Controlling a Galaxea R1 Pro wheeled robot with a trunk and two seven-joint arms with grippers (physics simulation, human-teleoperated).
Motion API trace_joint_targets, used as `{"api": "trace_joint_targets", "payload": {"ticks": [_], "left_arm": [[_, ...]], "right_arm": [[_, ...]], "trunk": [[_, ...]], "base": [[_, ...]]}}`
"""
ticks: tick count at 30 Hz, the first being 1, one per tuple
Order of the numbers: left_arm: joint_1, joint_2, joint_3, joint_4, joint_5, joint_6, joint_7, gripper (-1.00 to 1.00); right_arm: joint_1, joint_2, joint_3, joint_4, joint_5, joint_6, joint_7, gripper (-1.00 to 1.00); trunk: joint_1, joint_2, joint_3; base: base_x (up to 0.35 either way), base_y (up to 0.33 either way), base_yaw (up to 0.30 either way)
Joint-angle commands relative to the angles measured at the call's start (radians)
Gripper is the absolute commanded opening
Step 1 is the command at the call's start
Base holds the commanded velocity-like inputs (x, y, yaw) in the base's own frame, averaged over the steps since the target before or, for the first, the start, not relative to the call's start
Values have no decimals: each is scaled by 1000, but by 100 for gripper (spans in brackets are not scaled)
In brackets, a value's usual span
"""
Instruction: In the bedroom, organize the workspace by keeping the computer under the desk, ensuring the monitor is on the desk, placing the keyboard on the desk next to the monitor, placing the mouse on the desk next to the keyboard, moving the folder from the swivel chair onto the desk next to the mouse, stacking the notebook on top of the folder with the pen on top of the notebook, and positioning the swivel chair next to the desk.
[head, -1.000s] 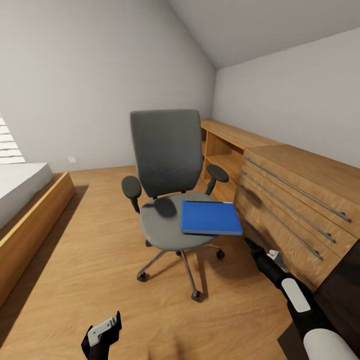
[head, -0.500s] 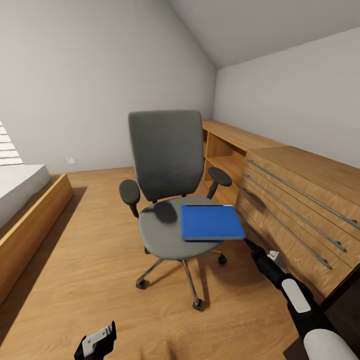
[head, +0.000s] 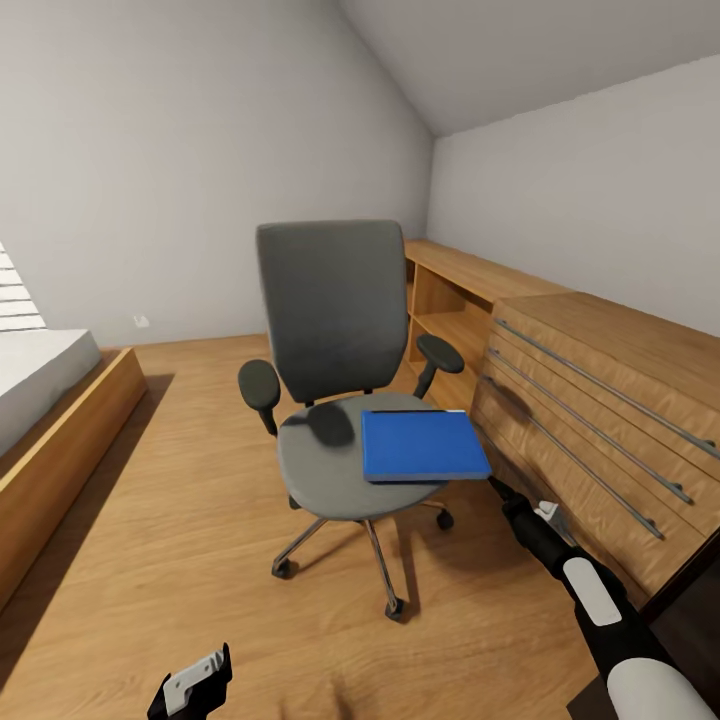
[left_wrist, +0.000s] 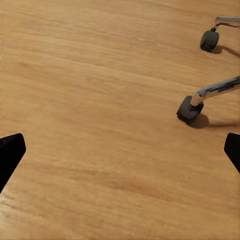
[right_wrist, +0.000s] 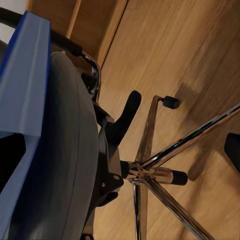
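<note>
Grey swivel chair on chrome castor legs (head: 335, 400) stands ahead of our right gripper (right_wrist: 125, 150) | flat blue rectangular folder (head: 423, 445) lies on its seat, overhanging the edge just above our right fingers, which are spread wide, empty | left gripper (left_wrist: 120, 150) also spread apart over wooden plank floor (head: 180, 560), beside a castor.

Head view overlooking swivel chair (head: 345, 400), right wrist close beneath it, left wrist facing floor (left_wrist: 100, 100)
</note>
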Motion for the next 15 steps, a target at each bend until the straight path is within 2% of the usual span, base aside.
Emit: {"api": "trace_joint_targets", "payload": {"ticks": [1,6,15], "left_arm": [[0,0,-8,-1,0,-2,10,100],[0,0,-8,-1,0,-2,9,100],[0,-1,-9,0,0,-1,8,100]], "right_arm": [[0,0,-3,0,-8,9,2,100],[0,0,-3,-5,-9,10,7,100],[0,-10,-10,-8,-11,12,58,100]], "trunk": [[0,0,-1],[0,0,-1],[0,0,-1]], "base": [[0,0,0],[0,0,0],[0,0,0]]}}
